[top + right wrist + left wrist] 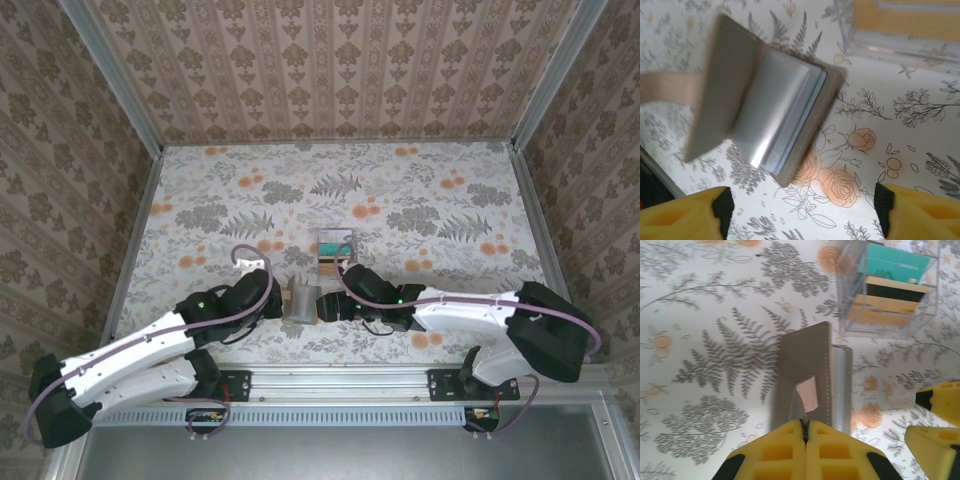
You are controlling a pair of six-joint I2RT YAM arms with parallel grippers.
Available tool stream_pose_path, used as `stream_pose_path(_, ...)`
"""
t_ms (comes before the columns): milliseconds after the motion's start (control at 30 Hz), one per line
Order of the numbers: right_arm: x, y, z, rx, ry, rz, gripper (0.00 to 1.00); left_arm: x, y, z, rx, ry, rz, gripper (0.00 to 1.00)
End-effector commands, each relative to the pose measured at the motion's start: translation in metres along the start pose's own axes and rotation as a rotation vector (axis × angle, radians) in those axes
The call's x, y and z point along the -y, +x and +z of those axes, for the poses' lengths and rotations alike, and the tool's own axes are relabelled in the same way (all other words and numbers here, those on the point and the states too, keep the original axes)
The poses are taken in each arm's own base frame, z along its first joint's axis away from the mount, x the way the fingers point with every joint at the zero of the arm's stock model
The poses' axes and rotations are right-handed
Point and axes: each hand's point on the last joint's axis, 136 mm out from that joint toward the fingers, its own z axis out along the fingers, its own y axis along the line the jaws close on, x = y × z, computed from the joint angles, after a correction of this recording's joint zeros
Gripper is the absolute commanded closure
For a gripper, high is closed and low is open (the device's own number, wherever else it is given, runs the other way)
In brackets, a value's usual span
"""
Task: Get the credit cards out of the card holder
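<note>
We see the card holder (775,110) half open over the floral bench (900,130), near a clear box (890,40); our right gripper (802,212) gapes wide.

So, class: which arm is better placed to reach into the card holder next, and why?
Probably right. The right end effector stands open, facing the pockets of the card holder; the left end effector is shut on its strap, so it is occupied.

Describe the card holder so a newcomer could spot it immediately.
On the floral table, look at the middle of the near edge. The card holder is there, nearer than a clear box holding cards. Unlike the box, it is an opaque taupe wallet, pinched by the left fingers.
</note>
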Motion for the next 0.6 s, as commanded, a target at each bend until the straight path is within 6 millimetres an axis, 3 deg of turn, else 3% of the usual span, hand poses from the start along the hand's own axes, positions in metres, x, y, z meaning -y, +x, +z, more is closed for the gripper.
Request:
stream_pose_path(0, -0.022, -0.002, 0.013, -0.031, -0.078, 0.047, 0.36, -0.038, 0.009, 0.000, -0.008, -0.121, -0.029, 1.00)
stream_pose_path(267, -0.023, 0.006, 0.046, -0.107, -0.068, 0.131, 0.53, -0.052, 0.015, 0.002, -0.017, -0.114, -0.053, 1.00)
stream_pose_path(567, -0.003, 0.011, 0.051, -0.105, 0.024, 0.189, 0.58, -0.052, 0.017, 0.004, -0.023, -0.115, -0.041, 1.00)
